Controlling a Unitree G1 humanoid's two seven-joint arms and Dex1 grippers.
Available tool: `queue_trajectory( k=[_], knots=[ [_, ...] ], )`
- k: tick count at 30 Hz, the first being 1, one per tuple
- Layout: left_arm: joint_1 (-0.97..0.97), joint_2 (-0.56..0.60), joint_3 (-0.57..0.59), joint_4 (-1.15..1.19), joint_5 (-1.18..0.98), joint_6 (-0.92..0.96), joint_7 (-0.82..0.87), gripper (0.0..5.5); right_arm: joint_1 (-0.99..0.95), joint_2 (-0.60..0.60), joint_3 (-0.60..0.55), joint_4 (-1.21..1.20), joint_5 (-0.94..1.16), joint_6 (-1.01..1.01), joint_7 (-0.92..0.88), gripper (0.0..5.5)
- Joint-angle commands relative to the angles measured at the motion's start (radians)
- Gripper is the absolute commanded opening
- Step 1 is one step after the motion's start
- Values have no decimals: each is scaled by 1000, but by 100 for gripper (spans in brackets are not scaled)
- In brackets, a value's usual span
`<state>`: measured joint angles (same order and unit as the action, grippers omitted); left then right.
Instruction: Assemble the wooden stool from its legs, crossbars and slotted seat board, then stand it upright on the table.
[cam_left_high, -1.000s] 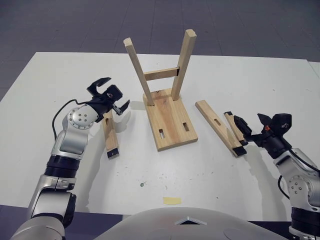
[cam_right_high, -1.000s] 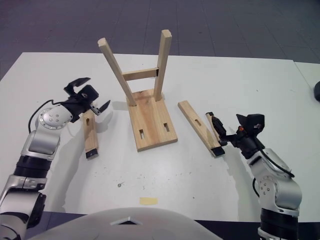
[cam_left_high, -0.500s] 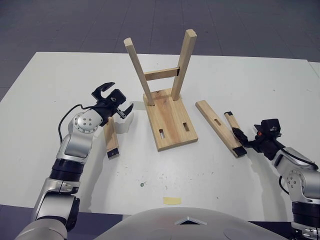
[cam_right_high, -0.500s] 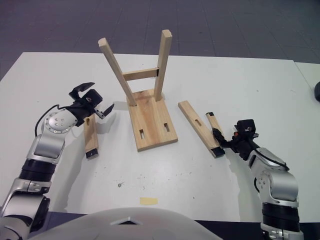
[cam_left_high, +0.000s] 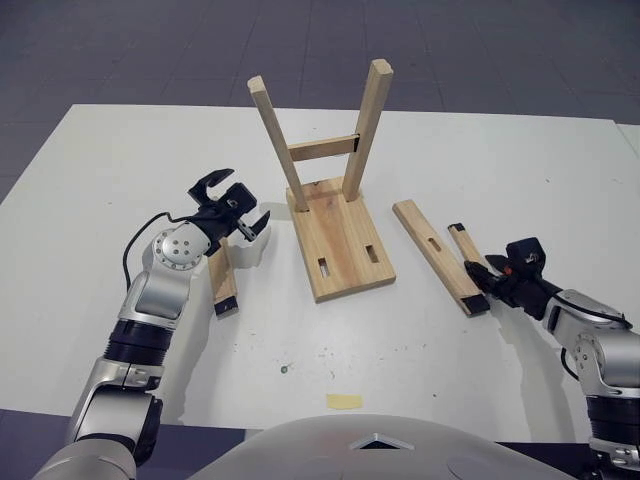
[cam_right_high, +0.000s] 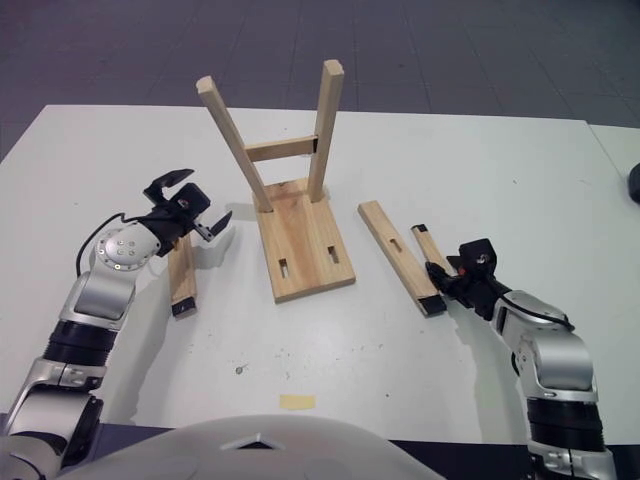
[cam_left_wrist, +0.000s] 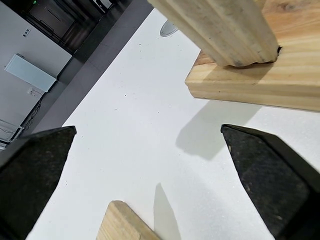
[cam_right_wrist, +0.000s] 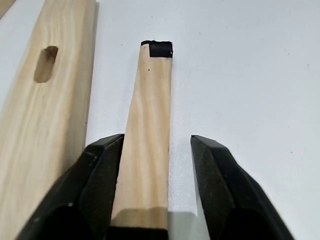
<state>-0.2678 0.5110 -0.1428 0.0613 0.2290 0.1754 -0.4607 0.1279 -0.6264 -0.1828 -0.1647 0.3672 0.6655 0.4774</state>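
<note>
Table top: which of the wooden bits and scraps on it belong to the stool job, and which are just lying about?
For the stool:
seat board
two standing legs
crossbar joining them
slotted leg
thin bar
wooden piece on the left

Lying about:
yellow paper scrap

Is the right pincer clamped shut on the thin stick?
No, the right pincer straddles the thin stick with a gap beside one finger.

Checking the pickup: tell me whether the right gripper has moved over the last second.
Yes. The right gripper has dropped toward the table and closed in on the thin crossbar, now straddling its end.
</note>
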Motion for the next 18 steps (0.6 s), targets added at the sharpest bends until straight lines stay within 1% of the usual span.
queue_trajectory(
  k=[1, 2, 4, 7, 9, 10, 11, 14, 16, 18],
  knots=[
    [-24, 17, 54, 6, -19, 27, 13, 540, 47, -16, 41, 57, -63, 8, 2, 166],
    [-34, 23, 64, 14, -19, 26, 17, 540, 48, -11, 41, 56, -63, 7, 0, 148],
    [-54, 29, 81, 27, -23, 28, 26, 540, 45, -1, 45, 57, -64, 3, -3, 129],
    [-79, 20, 116, 22, -48, 49, 35, 540, 24, 18, 45, 62, -70, -20, -20, 129],
    [-102, 6, 162, 4, -90, 83, 47, 540, -7, 33, 26, 69, -85, -54, -56, 129],
    [-117, -4, 196, -10, -123, 108, 55, 540, -25, 36, 15, 70, -99, -80, -77, 129],
    [-150, -26, 254, -36, -185, 154, 71, 540, -51, 42, -2, 65, -118, -120, -108, 129],
    [-295, -79, 416, -103, -370, 293, 135, 540, -152, 75, -57, 45, -185, -254, -238, 129],
    [-408, -102, 496, -144, -492, 367, 173, 540, -233, 111, -79, 13, -218, -343, -322, 129],
    [-511, -122, 556, -188, -621, 443, 201, 540, -319, 143, -71, -12, -246, -431, -375, 129]
  ],
)
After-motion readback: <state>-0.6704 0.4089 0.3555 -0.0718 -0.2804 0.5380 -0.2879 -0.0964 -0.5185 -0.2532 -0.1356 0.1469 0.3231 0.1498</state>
